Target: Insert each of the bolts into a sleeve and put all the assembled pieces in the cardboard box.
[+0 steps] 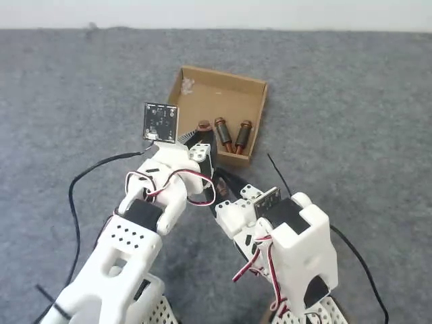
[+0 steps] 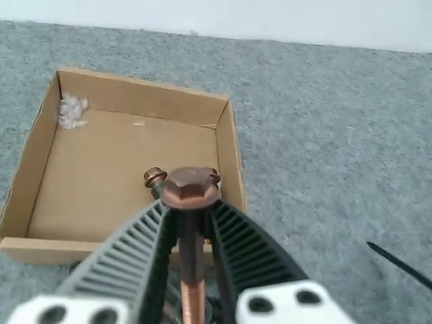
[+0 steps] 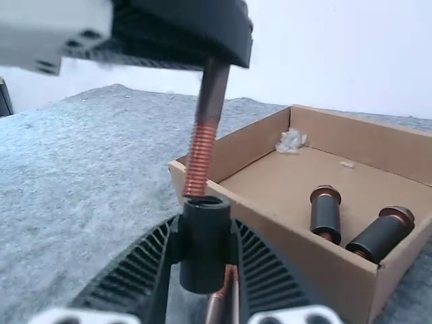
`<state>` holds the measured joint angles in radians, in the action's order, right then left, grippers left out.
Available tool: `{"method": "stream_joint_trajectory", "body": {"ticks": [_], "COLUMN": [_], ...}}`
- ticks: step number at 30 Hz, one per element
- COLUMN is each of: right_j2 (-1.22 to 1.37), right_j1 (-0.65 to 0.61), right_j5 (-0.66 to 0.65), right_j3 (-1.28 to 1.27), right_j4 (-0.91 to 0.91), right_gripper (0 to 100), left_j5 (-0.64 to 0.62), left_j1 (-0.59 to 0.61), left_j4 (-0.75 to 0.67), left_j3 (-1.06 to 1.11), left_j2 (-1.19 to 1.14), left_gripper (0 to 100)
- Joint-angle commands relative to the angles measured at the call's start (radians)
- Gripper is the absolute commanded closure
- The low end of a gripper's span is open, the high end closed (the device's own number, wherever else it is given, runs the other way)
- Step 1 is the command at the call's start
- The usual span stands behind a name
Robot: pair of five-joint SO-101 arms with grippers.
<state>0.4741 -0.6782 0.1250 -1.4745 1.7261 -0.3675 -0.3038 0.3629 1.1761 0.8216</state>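
bolt tip at the sleeve mouth

the left gripper (image 2: 191,209) is closed on the bolt (image 2: 192,187), just under its head. the right gripper (image 3: 204,233) clamps the black sleeve (image 3: 202,219) at its middle. the threaded tip sits at the sleeve mouth, beside the cardboard box (image 3: 270,216), which holds 2 assembled pieces (image 3: 325,212). both parts look stiff and probably slippery, so a firm hold on the smooth shank seems best.

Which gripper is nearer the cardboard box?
Left. The left gripper, holding the bolt, is at the cardboard box's near wall; the right gripper, holding the sleeve, sits just outside it.
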Motion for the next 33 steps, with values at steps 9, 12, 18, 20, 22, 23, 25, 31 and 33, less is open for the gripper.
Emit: {"method": "stream_joint_trajectory", "body": {"ticks": [9, 12, 18, 20, 22, 23, 25, 31, 33], "right_j2": [-0.005, -0.005, -0.007, -0.007, -0.008, -0.008, -0.008, -0.012, -0.013], "right_j1": [0.021, 0.021, 0.021, 0.021, 0.021, 0.021, 0.021, 0.035, 0.036], "right_j5": [-0.021, -0.021, -0.021, -0.021, -0.023, -0.023, -0.023, -0.023, -0.023], "right_j3": [0.023, 0.023, 0.021, 0.021, 0.021, 0.021, 0.021, 0.02, 0.021], "right_j4": [0.035, 0.035, 0.035, 0.035, 0.035, 0.035, 0.035, 0.035, 0.035], "right_gripper": [99.2, 99.2, 99.2, 99.2, 99.2, 99.2, 99.2, 99.2, 99.2], "left_j5": [0.003, 0.002, 0.003, 0.005, 0.005, 0.005, 0.005, 0.005, 0.005], "left_j1": [-0.023, -0.043, -0.044, -0.04, -0.037, -0.037, -0.035, -0.035, -0.035], "left_j4": [-0.003, -0.061, -0.186, -0.176, -0.176, -0.176, -0.178, -0.178, -0.178], "left_j3": [-0.035, -0.022, 0.067, 0.068, 0.068, 0.068, 0.068, 0.068, 0.068], "left_j2": [0.044, 0.044, 0.044, 0.044, 0.044, 0.046, 0.048, 0.049, 0.046], "left_gripper": [99, 99, 99, 99, 99, 99, 99, 99, 99]}}
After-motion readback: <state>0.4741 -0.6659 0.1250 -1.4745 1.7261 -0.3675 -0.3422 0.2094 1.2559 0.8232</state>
